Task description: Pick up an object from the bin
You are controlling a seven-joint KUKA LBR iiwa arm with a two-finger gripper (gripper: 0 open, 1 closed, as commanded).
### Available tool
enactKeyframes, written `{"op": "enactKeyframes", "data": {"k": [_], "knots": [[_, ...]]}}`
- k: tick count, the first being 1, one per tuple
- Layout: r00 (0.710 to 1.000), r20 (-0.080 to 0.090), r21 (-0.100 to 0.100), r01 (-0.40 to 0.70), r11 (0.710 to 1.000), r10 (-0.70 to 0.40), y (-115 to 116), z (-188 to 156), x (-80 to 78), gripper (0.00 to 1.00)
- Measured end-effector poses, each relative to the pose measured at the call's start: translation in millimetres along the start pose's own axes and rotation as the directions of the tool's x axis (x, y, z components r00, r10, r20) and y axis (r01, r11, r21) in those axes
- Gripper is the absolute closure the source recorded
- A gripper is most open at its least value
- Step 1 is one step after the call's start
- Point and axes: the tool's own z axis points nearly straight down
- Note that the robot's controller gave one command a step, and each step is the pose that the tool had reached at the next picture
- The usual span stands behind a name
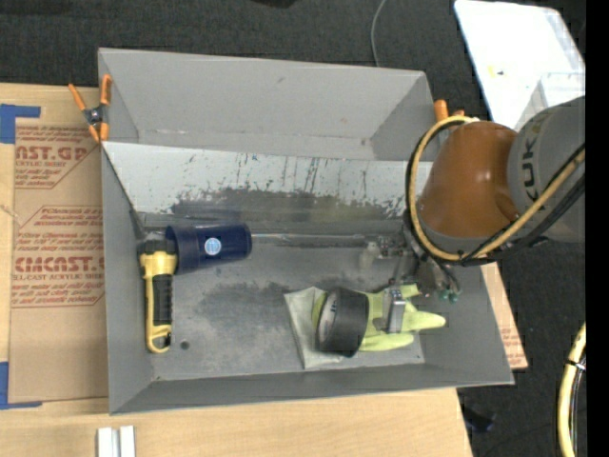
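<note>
- While the gripper [395,309] sits low in the bin's [266,93] lower right corner, right over a floppy yellow-green thing [424,323], I honestly can't tell if it's open or closed. Its tip is just a small metal smudge against that thing.
- No idea what the yellow-green thing actually is. The gripper covers its middle and its left end slips behind the black roll [341,320], so you only get a pointed bit sticking out to the right.
- That black roll, tape by the look of it, lies tilted just left of the gripper, on a pale crumpled sheet [301,305]. The roll hides most of the sheet.
- Arm pose: it comes in over the bin's right wall, wrist pointing down and a little left. The fat orange cover [471,188] bulges above it with a yellow-and-black cable [412,184] looped around, and together they block the wrist and the floor beneath.
- Well apart, over on the left, a blue cylinder [209,246] with a round pale label lies on its side near the foot of the back wall.
- Just beside it, a yellow-and-black handled tool [158,298] runs along the left wall. I can't make out its working end.
</note>
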Motion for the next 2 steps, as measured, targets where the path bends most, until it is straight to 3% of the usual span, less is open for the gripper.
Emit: {"op": "enactKeyframes", "data": {"k": [1,2], "knots": [[1.000,0.008,0.001,0.001,1.000,-0.001,0.2,-4.4,-2.0,0.00],[0.999,0.008,0.001,-0.043,0.999,0.043,-77.5,64.8,-33.2,0.00]]}}
